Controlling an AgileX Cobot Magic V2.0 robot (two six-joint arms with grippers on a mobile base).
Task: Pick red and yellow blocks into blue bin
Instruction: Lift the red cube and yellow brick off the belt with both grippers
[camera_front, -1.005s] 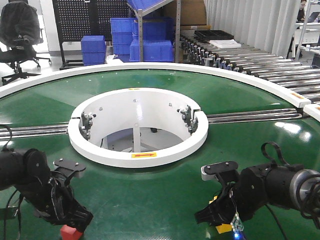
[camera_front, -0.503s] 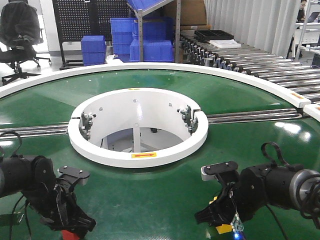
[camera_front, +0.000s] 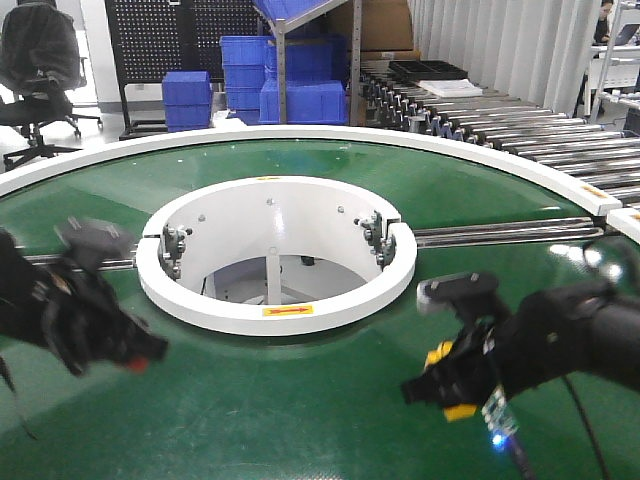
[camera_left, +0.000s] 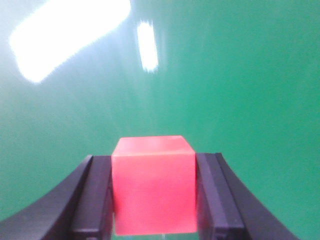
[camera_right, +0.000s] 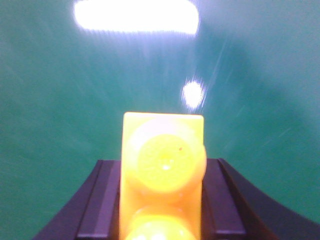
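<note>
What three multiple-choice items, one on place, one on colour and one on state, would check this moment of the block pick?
1. Where is the red block?
A. in the right gripper
B. in the left gripper
C. loose, in neither gripper

2. What colour is the block in the right gripper?
A. blue
B. green
C. yellow

3. How do the two grippers stand?
A. each shut on a block
B. both open and empty
C. one shut, one open

Answers:
1 B: the left wrist view shows the red block clamped between that gripper's two sides.
2 C: the right wrist view shows a yellow block with round studs held the same way.
3 A: in both wrist views the sides press against the block, with no gap showing.
</note>
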